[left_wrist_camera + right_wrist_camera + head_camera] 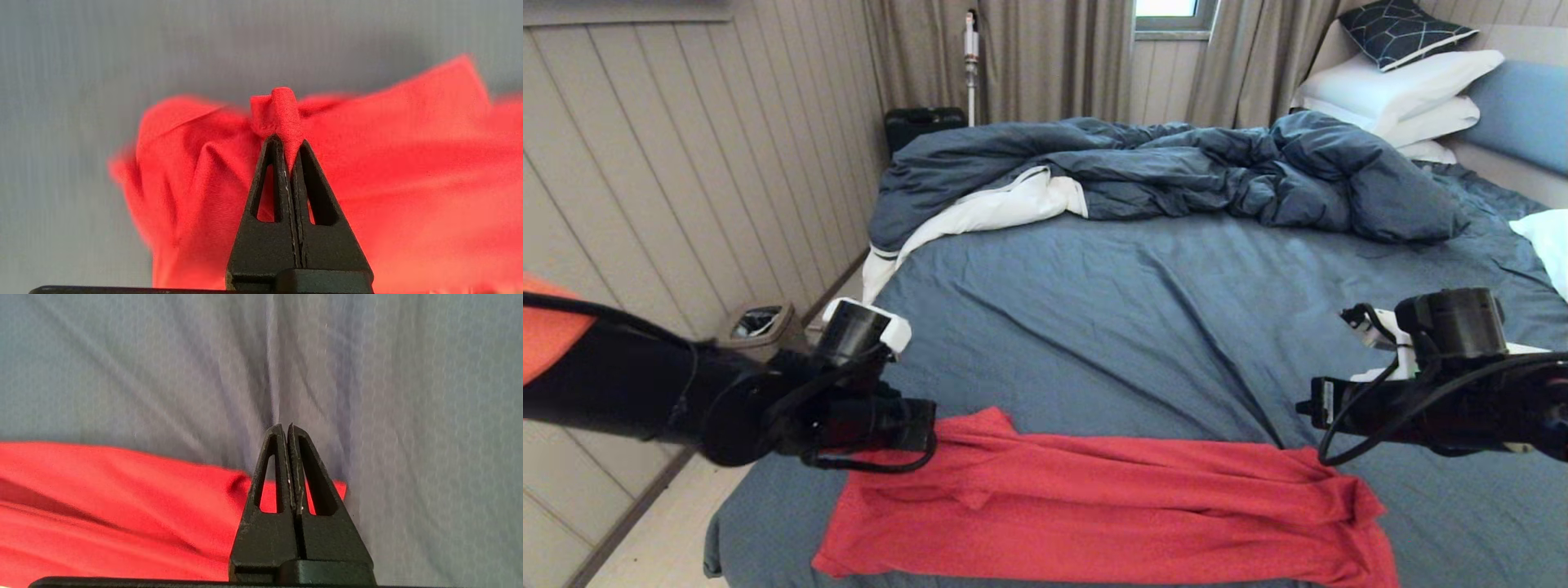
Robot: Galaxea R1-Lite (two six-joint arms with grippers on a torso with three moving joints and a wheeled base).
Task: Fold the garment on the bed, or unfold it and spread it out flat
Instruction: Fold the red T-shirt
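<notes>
My left fingers (282,151) are pressed together on a small pinched ridge of the red T-shirt (367,171), which pokes up past their tips. My right fingers (286,435) are closed on nothing, tips over bare sheet just beyond the shirt's edge. From my head camera the left gripper (923,425) sits at the shirt's upper left corner and the right gripper (1311,404) near its upper right corner. The T-shirt (1094,506) lies stretched in a wide band across the near edge of the bed (1135,310), with the rumpled dark blue duvet (1176,171) well apart
</notes>
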